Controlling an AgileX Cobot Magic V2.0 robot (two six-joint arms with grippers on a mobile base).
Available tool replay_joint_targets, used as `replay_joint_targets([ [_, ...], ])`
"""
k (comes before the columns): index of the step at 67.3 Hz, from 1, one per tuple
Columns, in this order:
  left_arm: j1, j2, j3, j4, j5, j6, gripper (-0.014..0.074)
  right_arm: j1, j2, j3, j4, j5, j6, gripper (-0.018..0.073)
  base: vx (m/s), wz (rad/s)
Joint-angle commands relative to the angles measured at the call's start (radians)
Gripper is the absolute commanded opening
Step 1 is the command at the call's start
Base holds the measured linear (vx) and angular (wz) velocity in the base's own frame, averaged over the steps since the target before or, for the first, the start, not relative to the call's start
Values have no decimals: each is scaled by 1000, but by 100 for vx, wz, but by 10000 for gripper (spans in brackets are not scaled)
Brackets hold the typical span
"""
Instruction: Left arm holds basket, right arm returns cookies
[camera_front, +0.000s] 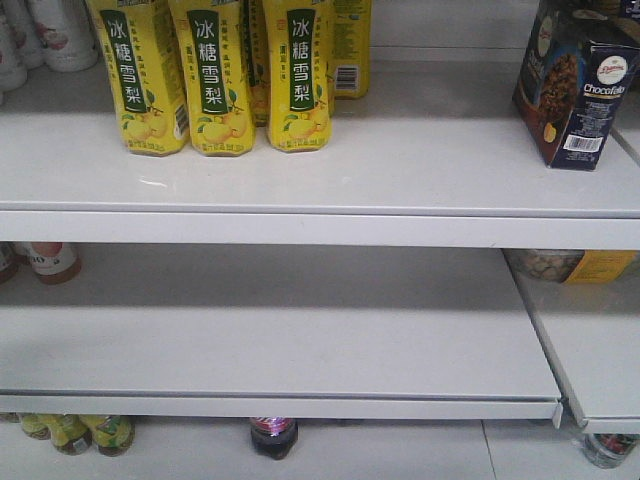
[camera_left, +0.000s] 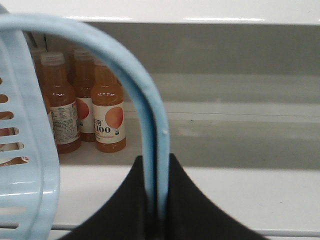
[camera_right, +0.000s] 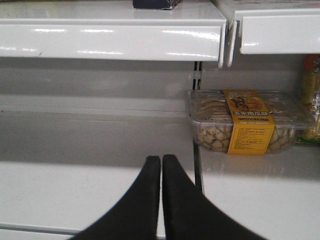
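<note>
The cookies box (camera_front: 578, 85), dark navy and brown with white "Choco" lettering and a barcode panel, stands upright at the right end of the upper shelf (camera_front: 400, 170). Its bottom edge shows at the top of the right wrist view (camera_right: 152, 4). My left gripper (camera_left: 156, 162) is shut on the light blue hoop handle (camera_left: 150, 120) of the basket (camera_left: 25, 165), whose slotted wall fills the left edge of that view. My right gripper (camera_right: 161, 159) is shut and empty, in front of the middle shelf, below the cookies box. Neither arm shows in the front view.
Yellow bottles with green labels (camera_front: 215, 75) stand on the upper shelf at left. Orange juice bottles (camera_left: 107, 112) stand on the shelf behind the basket handle. A clear tray of snacks with a yellow label (camera_right: 245, 122) sits on the neighbouring shelf at right. More bottles (camera_front: 273, 437) show under the lowest shelf.
</note>
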Motion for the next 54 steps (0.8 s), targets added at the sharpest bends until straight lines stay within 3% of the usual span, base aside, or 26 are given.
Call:
replay_joint_targets([
  [1, -1, -18, -25, 16, -99, 9, -6, -55, -8, 27, 128, -154, -113, -8, 0, 0],
  [8, -1, -18, -25, 16, -99, 9, -6, -111, -53, 100, 311, -253, -277, -8, 0, 0],
  [14, -1, -18, -25, 16, -99, 9, -6, -124, -97, 145, 370, -287, -335, -8, 0, 0],
  [38, -1, -18, -25, 16, -99, 9, -6, -124, -211, 173, 315, -201, -339, -8, 0, 0],
  [54, -1, -18, -25, 16, -99, 9, -6, -124, -211, 173, 241, -200, -234, -8, 0, 0],
])
